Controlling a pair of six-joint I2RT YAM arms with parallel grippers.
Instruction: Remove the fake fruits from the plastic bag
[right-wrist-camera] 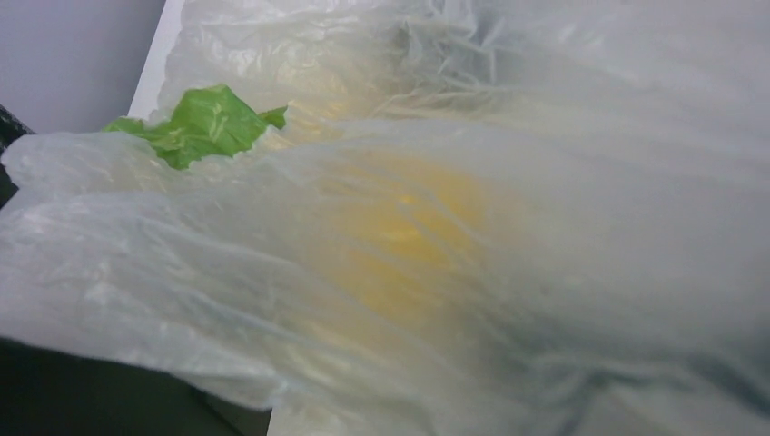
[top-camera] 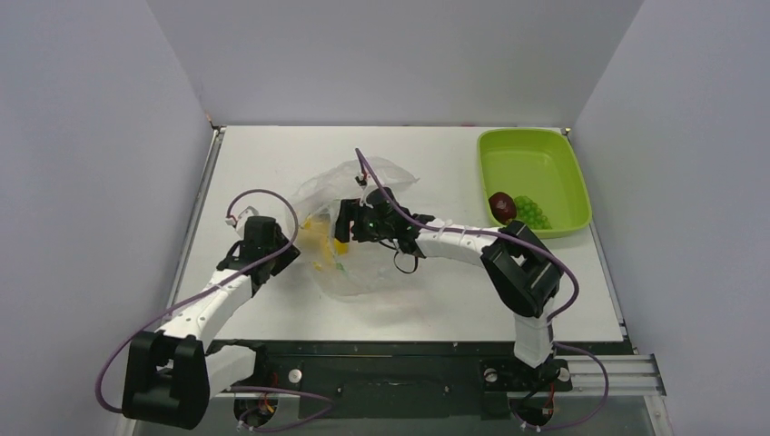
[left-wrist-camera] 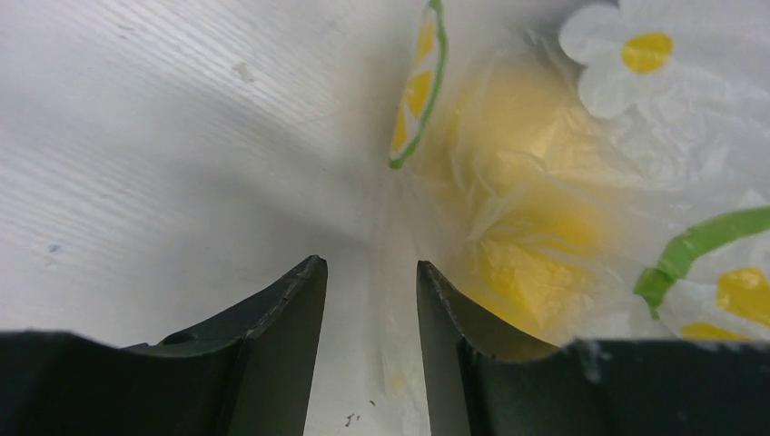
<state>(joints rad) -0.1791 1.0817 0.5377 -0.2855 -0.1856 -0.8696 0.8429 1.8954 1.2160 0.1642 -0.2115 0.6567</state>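
Observation:
The plastic bag (top-camera: 363, 272) lies crumpled mid-table, clear film with flower prints. Yellow fake fruits (top-camera: 315, 238) show through its left side. My left gripper (top-camera: 289, 252) is at the bag's left edge. In the left wrist view its jaws (left-wrist-camera: 370, 265) stand a narrow gap apart with bag film between them, and yellow fruits (left-wrist-camera: 536, 263) sit just right under the film (left-wrist-camera: 636, 118). My right gripper (top-camera: 345, 232) reaches into the bag from the right. Film (right-wrist-camera: 545, 136) fills the right wrist view, hiding its fingers, with a yellow fruit (right-wrist-camera: 418, 227) blurred behind it.
A lime-green tray (top-camera: 545, 150) stands at the back right, holding a dark reddish fruit (top-camera: 501, 205) and a green grape bunch (top-camera: 532, 214). A green printed patch of film (right-wrist-camera: 204, 123) shows in the right wrist view. Grey walls close three sides.

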